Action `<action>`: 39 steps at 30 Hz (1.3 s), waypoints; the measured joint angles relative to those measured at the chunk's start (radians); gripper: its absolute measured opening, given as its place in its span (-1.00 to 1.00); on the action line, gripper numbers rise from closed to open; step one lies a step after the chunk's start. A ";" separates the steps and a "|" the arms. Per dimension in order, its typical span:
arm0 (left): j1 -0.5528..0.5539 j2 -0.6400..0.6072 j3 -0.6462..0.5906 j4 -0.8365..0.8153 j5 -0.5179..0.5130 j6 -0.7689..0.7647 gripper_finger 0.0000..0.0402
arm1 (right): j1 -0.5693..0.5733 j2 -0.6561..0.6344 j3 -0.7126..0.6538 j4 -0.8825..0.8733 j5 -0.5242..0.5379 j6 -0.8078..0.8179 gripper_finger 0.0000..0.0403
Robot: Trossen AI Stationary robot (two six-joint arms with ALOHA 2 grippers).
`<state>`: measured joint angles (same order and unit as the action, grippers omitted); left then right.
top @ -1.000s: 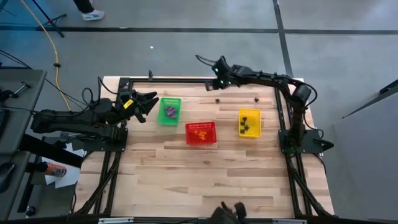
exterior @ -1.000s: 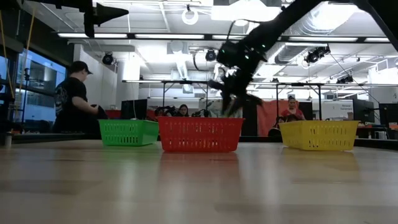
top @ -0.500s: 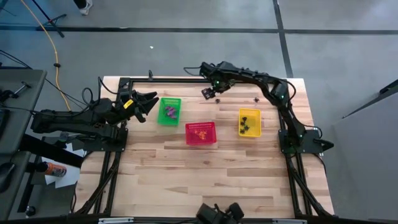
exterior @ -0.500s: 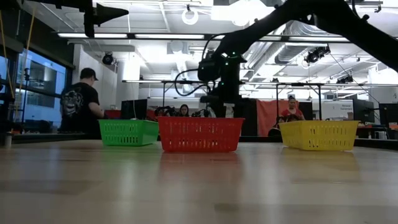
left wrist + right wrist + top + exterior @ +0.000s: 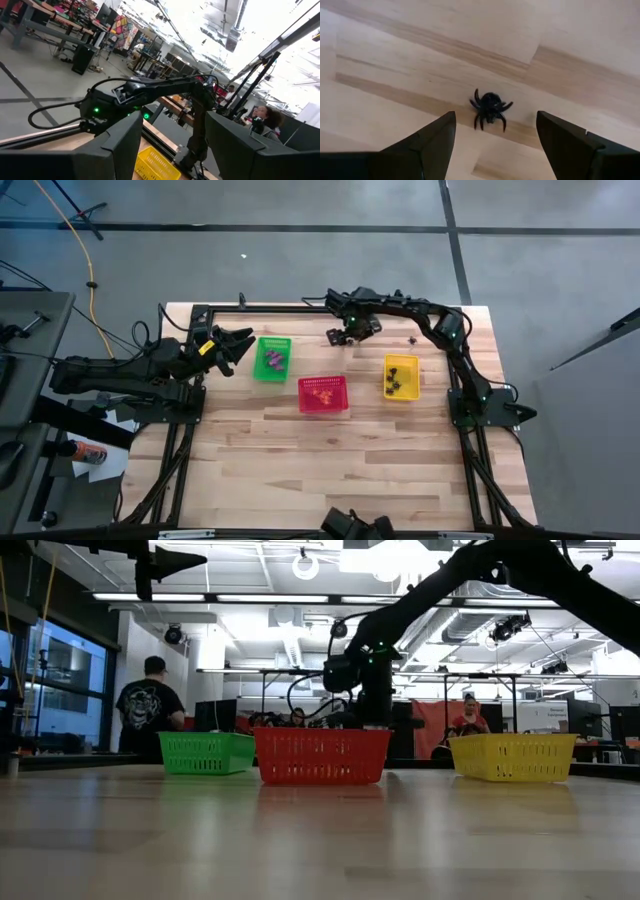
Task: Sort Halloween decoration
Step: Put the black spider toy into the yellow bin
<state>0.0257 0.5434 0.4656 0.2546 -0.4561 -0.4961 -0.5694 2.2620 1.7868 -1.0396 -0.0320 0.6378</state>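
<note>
Black and many-legged, a small spider trinket [image 5: 489, 109] lies alone on the pale wooden bench [image 5: 330, 450], and the right tool [image 5: 495, 142] hangs directly over it with its two dark fingers [image 5: 427, 145] spread wide, one on each side. That stance looks chosen so the fingers can drop past the spider's legs and pinch the body between them. In the high view this tool [image 5: 350, 332] sits near the far edge of the bench, where another dark trinket [image 5: 412, 339] also waits loose.

Three mesh baskets stand in a row, apparently one per colour: the green basket [image 5: 272, 358] holds purple pieces, the red basket [image 5: 323, 394] holds orange ones, and the yellow basket [image 5: 401, 376] holds black ones. By that pattern the spider likely belongs in the yellow basket.

The left tool [image 5: 232, 348] waits beside the green basket, fingers apart and holding nothing, clear of the right arm's reach.
</note>
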 joint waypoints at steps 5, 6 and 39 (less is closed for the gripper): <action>0.000 0.000 0.000 0.000 0.000 0.000 0.03 | 0.000 0.000 -0.017 0.049 -0.010 0.039 0.35; 0.000 0.000 0.000 0.000 0.000 0.000 0.03 | 0.000 0.000 -0.017 0.058 -0.007 0.040 0.35; 0.000 0.000 0.000 -0.004 0.001 -0.022 0.03 | 0.001 -0.003 -0.017 0.035 0.039 0.009 -0.54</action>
<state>0.0257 0.5434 0.4656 0.2508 -0.4555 -0.5176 -0.5686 2.2585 1.7699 -1.0044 0.0071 0.6472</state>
